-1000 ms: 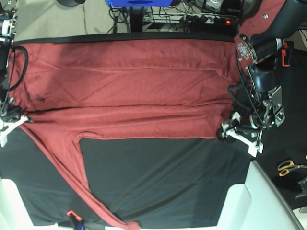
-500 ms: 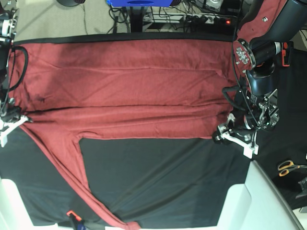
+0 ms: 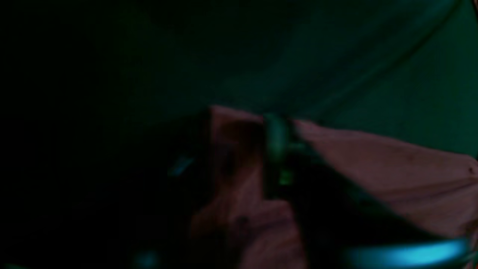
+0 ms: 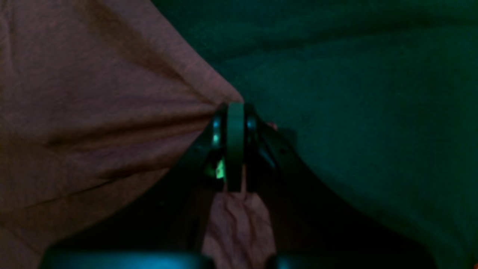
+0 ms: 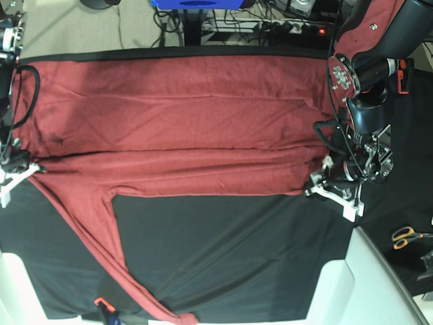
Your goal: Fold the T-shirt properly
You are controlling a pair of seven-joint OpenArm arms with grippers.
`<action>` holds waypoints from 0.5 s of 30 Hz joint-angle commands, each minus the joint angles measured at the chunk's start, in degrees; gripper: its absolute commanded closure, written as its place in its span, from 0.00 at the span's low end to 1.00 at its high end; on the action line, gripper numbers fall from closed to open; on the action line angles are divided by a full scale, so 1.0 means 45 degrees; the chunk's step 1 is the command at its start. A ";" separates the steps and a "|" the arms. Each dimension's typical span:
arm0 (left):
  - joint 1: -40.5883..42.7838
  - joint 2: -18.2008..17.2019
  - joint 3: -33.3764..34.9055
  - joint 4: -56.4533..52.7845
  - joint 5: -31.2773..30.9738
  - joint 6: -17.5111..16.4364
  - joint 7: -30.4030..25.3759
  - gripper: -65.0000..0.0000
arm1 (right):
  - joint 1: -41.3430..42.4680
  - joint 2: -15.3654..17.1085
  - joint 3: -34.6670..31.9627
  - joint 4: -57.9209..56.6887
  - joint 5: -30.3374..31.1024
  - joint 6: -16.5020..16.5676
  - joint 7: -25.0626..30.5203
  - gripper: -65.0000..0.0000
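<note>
At the left edge of the base view our right hand (image 5: 15,175) is pressed together, pinching the near corner of the T-shirt (image 5: 176,128), with a tuft of red cloth bunched between its fingers (image 4: 235,145) in the wrist view. The T-shirt lies spread across the far half of the counter (image 5: 230,250) on a black cloth (image 5: 223,244), one sleeve (image 5: 101,250) trailing toward the near edge. At the right, our left hand (image 5: 323,186) sits at the opposite corner with red fabric around its fingers (image 3: 276,149), but we cannot tell whether it grips; scissors (image 5: 406,235) lie further right.
</note>
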 commanded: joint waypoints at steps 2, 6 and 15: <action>-0.0186 -0.0089 0.0088 0.0088 0.0066 0.0006 0.0128 1.00 | 0.0321 0.0314 0.0050 0.0224 -0.0010 -0.0007 0.0234 1.00; -0.0127 -0.0089 0.0909 0.0068 0.0066 0.0026 -0.0399 1.00 | 0.0321 0.0314 0.0050 0.0224 0.0009 -0.0007 0.0234 1.00; -0.0147 -0.0089 0.1163 0.0068 -0.0051 0.0026 -0.0556 1.00 | 0.0438 0.0314 0.0128 0.0243 0.0068 -0.0007 0.0253 0.60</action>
